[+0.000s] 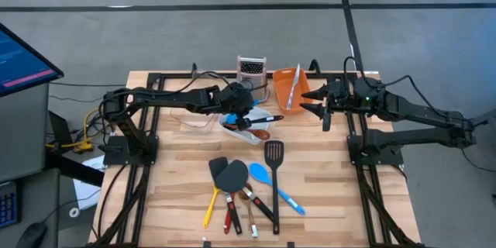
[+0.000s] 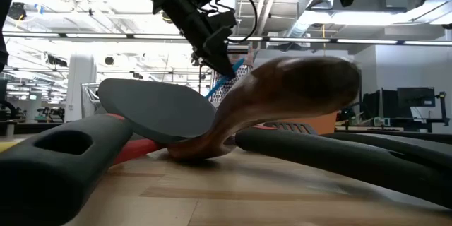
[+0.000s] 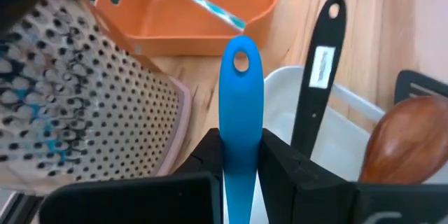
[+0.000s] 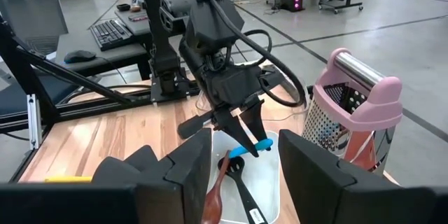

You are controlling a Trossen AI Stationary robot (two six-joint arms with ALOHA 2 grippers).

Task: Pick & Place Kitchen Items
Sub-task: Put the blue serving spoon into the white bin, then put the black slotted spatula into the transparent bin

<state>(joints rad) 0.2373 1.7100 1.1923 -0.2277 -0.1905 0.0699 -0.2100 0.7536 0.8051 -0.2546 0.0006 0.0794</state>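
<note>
The left gripper [image 1: 246,116] is clamped on a blue spoon [image 3: 240,119], pinching it across the handle just above the white tub [image 4: 269,182]. The spoon's long axis runs straight out between the fingers, hole end forward, so release calls for a descent into the tub, which already holds a black utensil [image 3: 316,77] and a wooden spoon [image 3: 406,140]. The spoon's bowl is hidden behind the fingers. The right gripper [image 1: 316,102] waits near the orange tub [image 1: 284,91] with its jaws spread and empty.
</note>
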